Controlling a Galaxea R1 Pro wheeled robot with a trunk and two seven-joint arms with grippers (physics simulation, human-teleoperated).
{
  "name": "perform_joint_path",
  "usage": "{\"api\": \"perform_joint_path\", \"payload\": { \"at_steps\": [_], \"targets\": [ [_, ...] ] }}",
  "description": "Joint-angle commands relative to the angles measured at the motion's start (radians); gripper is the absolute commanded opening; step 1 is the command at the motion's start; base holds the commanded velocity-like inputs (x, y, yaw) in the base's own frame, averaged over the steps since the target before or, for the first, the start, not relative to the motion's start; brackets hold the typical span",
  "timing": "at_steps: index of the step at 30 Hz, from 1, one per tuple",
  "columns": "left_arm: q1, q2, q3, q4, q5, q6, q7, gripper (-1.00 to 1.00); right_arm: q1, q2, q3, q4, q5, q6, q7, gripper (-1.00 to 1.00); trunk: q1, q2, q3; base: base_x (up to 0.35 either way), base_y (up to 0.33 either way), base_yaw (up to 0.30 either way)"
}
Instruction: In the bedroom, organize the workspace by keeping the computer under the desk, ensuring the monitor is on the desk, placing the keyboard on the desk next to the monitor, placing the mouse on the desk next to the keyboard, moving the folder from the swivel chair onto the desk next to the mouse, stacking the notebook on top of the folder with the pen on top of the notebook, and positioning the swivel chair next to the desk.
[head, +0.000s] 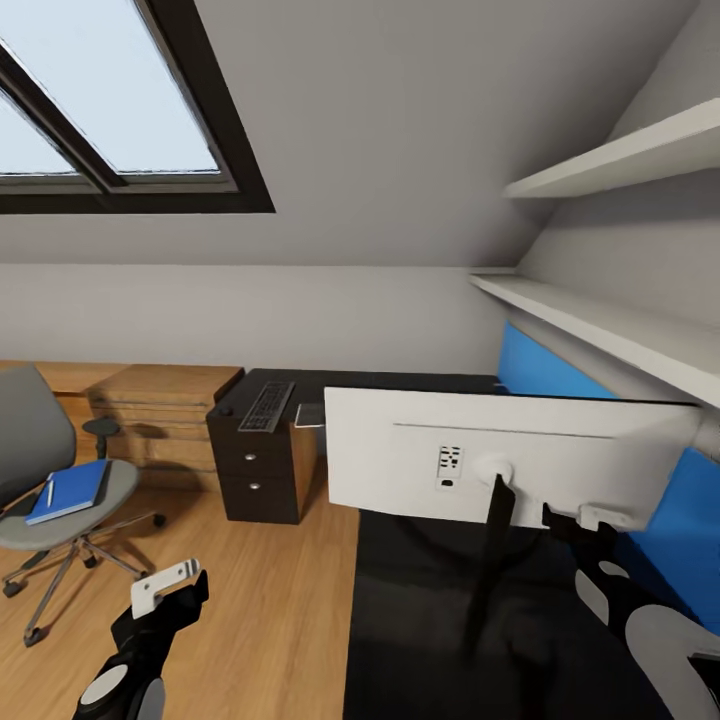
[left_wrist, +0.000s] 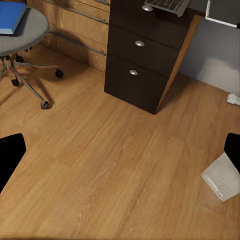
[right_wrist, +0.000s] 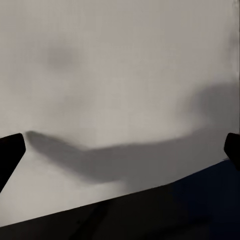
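Observation:
The monitor (head: 500, 460) stands on the glossy black desk (head: 420, 610) with its pale grey back (right_wrist: 120, 75) toward me and its stand (head: 492, 560) reaching down to the top. My right gripper (head: 585, 518) (right_wrist: 120, 150) is open, close behind the monitor's lower right corner. The keyboard (head: 267, 405) (left_wrist: 167, 4) lies on the desk above the drawer unit (head: 255, 470) (left_wrist: 142, 60). On the swivel chair (head: 40, 470) (left_wrist: 22, 35) lies the blue folder (head: 70, 490) (left_wrist: 10, 17) with the white pen (head: 50, 492) on it. My left gripper (head: 170, 592) (left_wrist: 120, 155) hangs open over the wood floor.
A light wooden dresser (head: 160, 410) stands between the chair and the desk. Two white shelves (head: 610, 165) and a blue back panel (head: 540, 365) line the right wall. A small white object (left_wrist: 234, 99) lies on the floor under the desk. A skylight (head: 100, 100) is upper left.

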Motion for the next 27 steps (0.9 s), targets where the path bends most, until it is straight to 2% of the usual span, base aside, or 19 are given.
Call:
{"api": "perform_joint_path", "payload": {
  "at_steps": [1,6,9,11,20,27],
  "targets": [
    [0.000,-0.001,0.002,-0.002,0.011,0.003,0.005,1.00,-0.001,0.000,-0.003,0.001,-0.008,-0.004,0.003,1.00,0.000,-0.001,-0.001,0.006,-0.281,0.000],
    [0.000,0.001,0.019,-0.003,0.011,0.005,0.007,1.00,-0.001,0.001,-0.003,0.001,-0.007,-0.003,0.002,1.00,0.000,-0.001,-0.001,0.002,-0.205,0.000],
    [0.000,0.001,0.062,-0.003,0.011,0.005,0.008,1.00,-0.001,0.000,-0.002,0.001,-0.007,-0.003,0.002,1.00,0.000,-0.001,-0.001,0.000,-0.018,0.000],
    [0.000,0.001,0.078,-0.003,0.011,0.005,0.009,1.00,-0.001,0.000,-0.002,0.001,-0.006,-0.004,0.002,1.00,0.000,-0.001,-0.001,0.020,-0.006,0.000],
    [0.000,0.000,0.111,-0.003,0.012,0.005,0.010,1.00,-0.001,-0.003,-0.003,0.002,-0.006,-0.004,0.001,1.00,0.000,-0.001,-0.001,0.225,-0.052,0.000],
    [0.000,-0.004,0.117,-0.003,0.012,0.004,0.010,1.00,-0.001,-0.003,-0.003,0.002,-0.006,-0.004,0.001,1.00,0.000,-0.001,-0.001,0.056,-0.013,0.000]
  ]
}}
